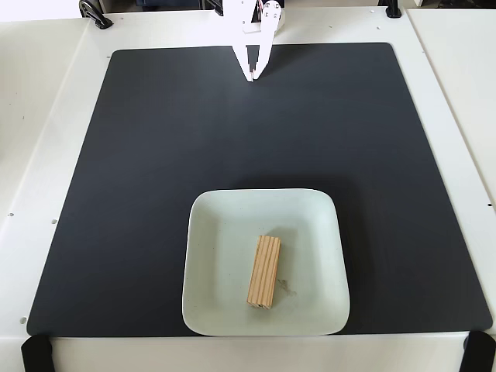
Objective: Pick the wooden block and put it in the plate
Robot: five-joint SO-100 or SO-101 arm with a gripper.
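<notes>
In the fixed view the white claw (pixel 254 76) hangs at the far edge of the black mat (pixel 139 170), its two fingers drawn together to a point with nothing held between them. Well apart from it, toward the near edge of the mat, sits the plate (pixel 213 232), and the wooden block (pixel 264 271) lies inside it, slightly tilted from upright in the picture and resting about at the plate's middle. The mat covers most of the white tabletop (pixel 46 93).
</notes>
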